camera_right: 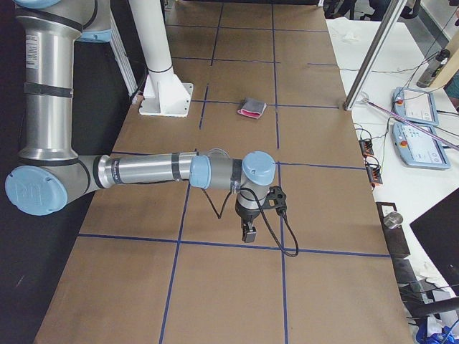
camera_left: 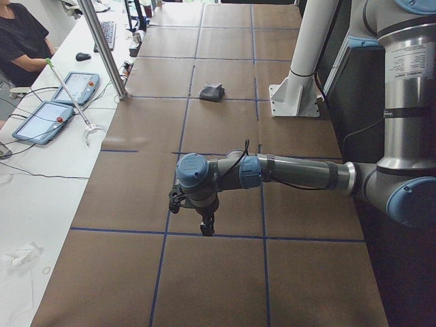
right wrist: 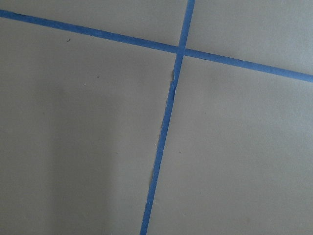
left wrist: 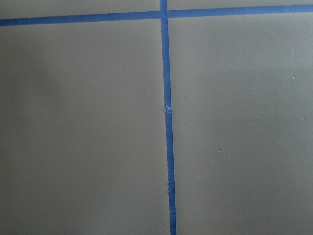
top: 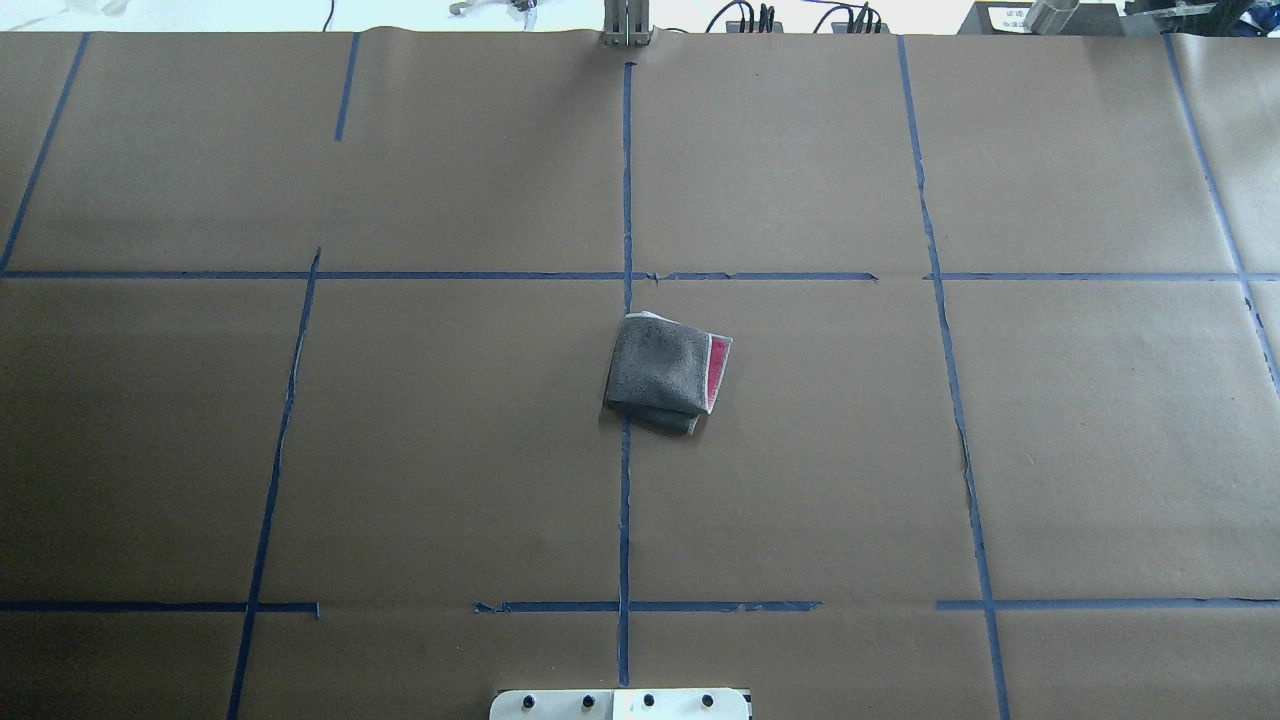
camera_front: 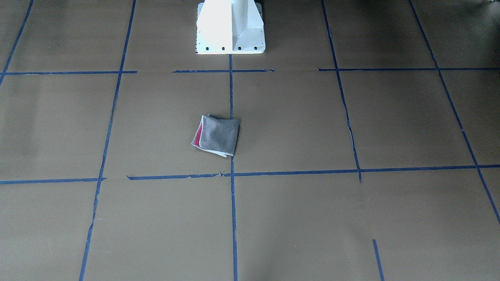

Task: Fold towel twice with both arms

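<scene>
Towel (top: 662, 372) lies folded, seemingly in quarters, grey up, pink edge showing. My left gripper (camera_left: 206, 227) and right gripper (camera_right: 248, 233) hang well apart from it; spread or pressed together, can't tell.

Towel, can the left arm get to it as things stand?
Probably yes. The towel lies in the open, and nothing stands between it and the left gripper, which hangs well away towards the table's end.

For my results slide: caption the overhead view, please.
Folded towel, grey face up with a pink edge showing, lying across a blue tape line on the brown-papered table.
</scene>
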You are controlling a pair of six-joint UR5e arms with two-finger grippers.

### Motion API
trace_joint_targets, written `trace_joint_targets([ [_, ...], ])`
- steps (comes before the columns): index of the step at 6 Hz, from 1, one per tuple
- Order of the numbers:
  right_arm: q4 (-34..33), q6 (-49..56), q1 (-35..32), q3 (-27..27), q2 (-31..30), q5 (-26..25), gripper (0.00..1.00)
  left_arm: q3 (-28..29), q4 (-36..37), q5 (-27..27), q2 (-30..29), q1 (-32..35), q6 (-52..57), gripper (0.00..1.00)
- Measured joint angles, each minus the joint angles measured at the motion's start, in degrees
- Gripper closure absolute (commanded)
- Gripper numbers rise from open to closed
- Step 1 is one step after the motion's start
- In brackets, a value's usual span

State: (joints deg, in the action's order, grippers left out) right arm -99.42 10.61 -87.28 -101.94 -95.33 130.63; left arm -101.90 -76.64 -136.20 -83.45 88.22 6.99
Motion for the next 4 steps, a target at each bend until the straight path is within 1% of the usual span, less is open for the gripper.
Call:
trace_joint_targets([
  [4, 0.0, -0.1, 0.0, -0.1, 0.1, 0.1, 0.00, -0.4, -0.1, -0.7, 1.5, 0.1, 0.0, 0.00],
])
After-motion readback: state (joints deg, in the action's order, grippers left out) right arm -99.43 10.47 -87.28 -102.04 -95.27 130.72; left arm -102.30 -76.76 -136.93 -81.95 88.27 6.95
